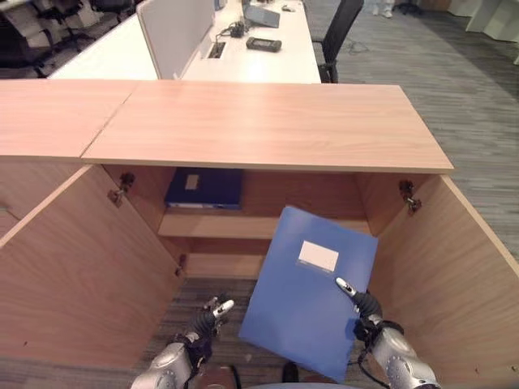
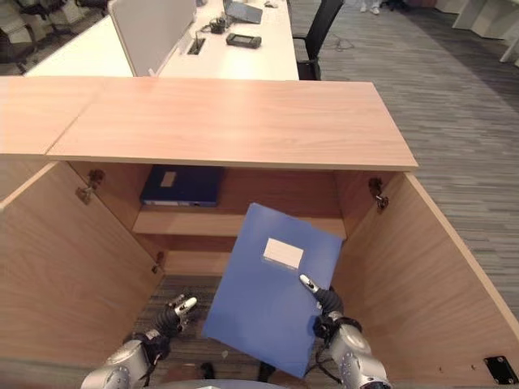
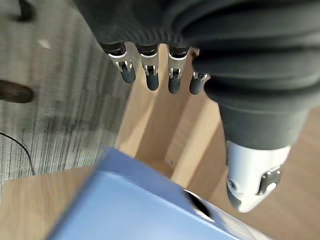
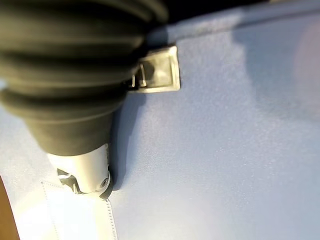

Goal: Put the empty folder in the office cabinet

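The blue folder (image 1: 312, 292) hangs tilted in front of the open office cabinet (image 1: 268, 130), its upper corner at about twelve o'clock just below the shelf (image 1: 243, 225) and its lower edge at six o'clock, well above the floor. It looks thick and stiff, probably light since it is empty, with a smooth cover that could slide in a loose pinch; a hold near an edge, thumb on the face and fingers behind, seems best suited to it. The right hand (image 1: 366, 312) grips it that way at the folder's four o'clock edge: the thumb presses the front cover, seen in the right wrist view just beside a white label (image 4: 75, 212), while the fingers sit behind the cover. The label (image 1: 318, 256) on the cover shows no writing that can be read. The left hand (image 1: 207, 318), at about eight o'clock of the folder and apart from it, holds nothing, its fingers loosely straight (image 3: 152, 75). On the shelf at eleven o'clock lies a dark blue binder (image 1: 204, 188) with its own pale label, also unreadable.
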Motion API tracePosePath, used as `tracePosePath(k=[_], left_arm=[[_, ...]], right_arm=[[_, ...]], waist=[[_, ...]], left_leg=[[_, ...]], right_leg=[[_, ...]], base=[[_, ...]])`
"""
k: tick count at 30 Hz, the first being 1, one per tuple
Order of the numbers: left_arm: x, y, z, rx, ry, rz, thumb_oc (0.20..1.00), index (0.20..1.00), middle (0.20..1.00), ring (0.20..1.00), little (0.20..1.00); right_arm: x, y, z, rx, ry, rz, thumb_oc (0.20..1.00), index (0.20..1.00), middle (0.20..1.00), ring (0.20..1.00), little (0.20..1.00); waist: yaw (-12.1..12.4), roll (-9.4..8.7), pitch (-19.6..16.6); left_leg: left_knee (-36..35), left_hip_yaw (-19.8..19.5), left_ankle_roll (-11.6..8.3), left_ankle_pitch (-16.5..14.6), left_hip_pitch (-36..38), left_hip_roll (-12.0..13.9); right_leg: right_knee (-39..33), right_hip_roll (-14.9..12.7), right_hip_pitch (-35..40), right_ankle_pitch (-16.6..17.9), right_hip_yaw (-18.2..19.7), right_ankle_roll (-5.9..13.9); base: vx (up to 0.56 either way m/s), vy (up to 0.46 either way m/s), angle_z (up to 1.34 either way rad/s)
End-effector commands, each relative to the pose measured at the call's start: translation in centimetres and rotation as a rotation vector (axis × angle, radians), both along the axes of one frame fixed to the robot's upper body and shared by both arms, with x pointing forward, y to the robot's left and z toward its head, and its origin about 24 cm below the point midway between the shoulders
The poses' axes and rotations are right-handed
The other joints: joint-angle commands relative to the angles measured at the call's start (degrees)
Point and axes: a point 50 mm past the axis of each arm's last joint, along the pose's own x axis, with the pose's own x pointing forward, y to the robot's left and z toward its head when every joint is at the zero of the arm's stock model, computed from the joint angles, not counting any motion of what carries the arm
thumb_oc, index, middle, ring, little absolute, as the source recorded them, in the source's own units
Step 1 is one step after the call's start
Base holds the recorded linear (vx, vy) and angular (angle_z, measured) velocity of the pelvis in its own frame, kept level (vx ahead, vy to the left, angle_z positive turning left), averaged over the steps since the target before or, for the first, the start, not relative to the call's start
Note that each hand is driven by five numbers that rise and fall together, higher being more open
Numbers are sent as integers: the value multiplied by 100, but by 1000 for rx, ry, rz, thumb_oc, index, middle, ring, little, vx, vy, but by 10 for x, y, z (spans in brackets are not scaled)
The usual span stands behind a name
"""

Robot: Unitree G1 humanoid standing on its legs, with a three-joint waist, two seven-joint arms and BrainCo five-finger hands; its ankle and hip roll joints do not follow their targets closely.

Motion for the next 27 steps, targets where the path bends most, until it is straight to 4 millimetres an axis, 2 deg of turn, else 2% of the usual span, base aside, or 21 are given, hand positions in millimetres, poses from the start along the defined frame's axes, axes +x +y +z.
tracePosePath(k=[1,2,5,8,13,14,15,17,18,19,20,21,22,23,24,26,27], left_arm=[[13,3,15,-13,-93,41,1000,1000,1000,1000,1000],[10,3,14,-27,-83,64,1000,1000,1000,1000,1000],[8,4,12,-31,-73,84,1000,1000,1000,1000,1000],[0,3,6,-49,-42,116,1000,1000,1000,1000,1000],[-6,7,3,-53,-23,159,1000,1000,1000,1000,1000],[-9,9,3,-49,-19,174,1000,1000,1000,1000,1000],[-11,16,4,-30,-23,194,1000,1000,1000,1000,1000],[-12,19,4,-11,-23,191,1000,1000,1000,1000,1000],[-13,23,4,15,-23,187,1000,1000,1000,1000,1000],[-21,32,3,49,-7,161,1000,1000,1000,1000,1000],[-29,32,2,40,13,151,1000,1000,1000,1000,1000],[-35,31,1,36,25,126,1000,1000,1000,1000,1000],[-35,31,1,36,25,126,1000,1000,1000,1000,1000],[-40,25,-2,15,45,93,1000,1000,1000,1000,1000],[-40,25,-2,15,44,94,1000,1000,1000,1000,1000],[-39,21,-4,10,50,81,1000,1000,1000,1000,1000],[-39,21,-4,10,50,81,1000,1000,1000,1000,1000]], right_arm=[[26,-2,34,-20,-185,24,200,200,200,200,200],[29,-1,34,-32,-184,27,200,200,200,200,200],[31,-1,35,-43,-189,26,200,200,200,200,200],[31,1,32,-46,-180,34,200,200,200,200,200],[28,7,26,-37,-156,21,200,200,200,200,200],[29,11,24,-34,-146,20,200,200,200,200,200],[33,17,24,-44,-147,33,200,200,200,200,200],[33,20,24,-41,-144,42,200,200,200,200,200],[33,22,24,-42,-144,51,200,200,200,200,200],[33,28,29,-47,-167,88,200,200,200,200,200],[31,32,29,-29,-171,110,200,200,200,200,200],[29,34,30,-26,-173,131,200,200,200,200,200],[29,34,30,-26,-173,131,200,200,200,200,200],[29,34,31,-28,-180,143,200,200,200,200,200],[29,34,31,-28,-180,143,200,200,200,200,200],[28,34,33,-18,-188,133,200,200,200,200,200],[28,34,33,-18,-188,133,200,200,200,200,200]], waist=[[91,45,18],[197,148,27],[271,227,15],[297,378,-142],[292,417,-348],[319,428,-394],[384,467,-429],[418,500,-443],[431,540,-427],[424,621,-274],[400,655,-228],[295,693,-189],[292,695,-188],[121,658,-94],[121,655,-105],[-4,585,-15],[-4,585,-15]], left_leg=[[-1164,-26,-22,219,-119,95],[-1624,-184,-118,537,-251,26],[-2085,-297,-171,686,-304,-14],[-2788,-502,-154,866,25,-59],[-3024,-372,-24,720,339,-173],[-3032,-314,68,598,421,-268],[-3007,-178,236,376,494,-435],[-3012,-95,324,255,578,-550],[-3023,-52,368,201,636,-606],[-3033,65,439,90,739,-678],[-3033,174,436,24,783,-637],[-3033,222,419,-61,879,-569],[-3033,218,416,-62,883,-566],[-3033,182,429,-191,1075,-554],[-3033,183,428,-176,1054,-555],[-3033,84,433,-293,1256,-616],[-3033,84,433,-293,1256,-616]], right_leg=[[-277,-15,270,-92,-329,607],[-324,44,350,-144,-274,632],[-380,70,455,-211,-205,664],[-453,92,577,-290,-85,748],[-453,-166,508,-365,14,956],[-453,-345,487,-326,55,1095],[-403,-745,418,-157,97,1353],[-95,-1051,274,-13,95,1492],[184,-1225,167,113,81,1538],[892,-1548,-198,645,-119,1474],[965,-1679,-402,856,-515,1405],[782,-1441,-609,653,-721,1314],[782,-1438,-604,651,-725,1312],[437,-938,-1049,607,-646,1294],[422,-937,-1063,627,-647,1290],[160,-650,-1317,755,-559,1295],[160,-650,-1317,755,-559,1295]], base=[[149,119,9],[117,98,9],[140,116,10],[180,158,-46],[158,221,-44],[207,486,-30],[203,502,-30],[142,349,-69],[122,395,-63],[111,370,-33],[137,330,-29],[97,112,-46],[197,55,-42],[130,10,-21],[186,15,-9],[109,0,4],[168,-22,34]])
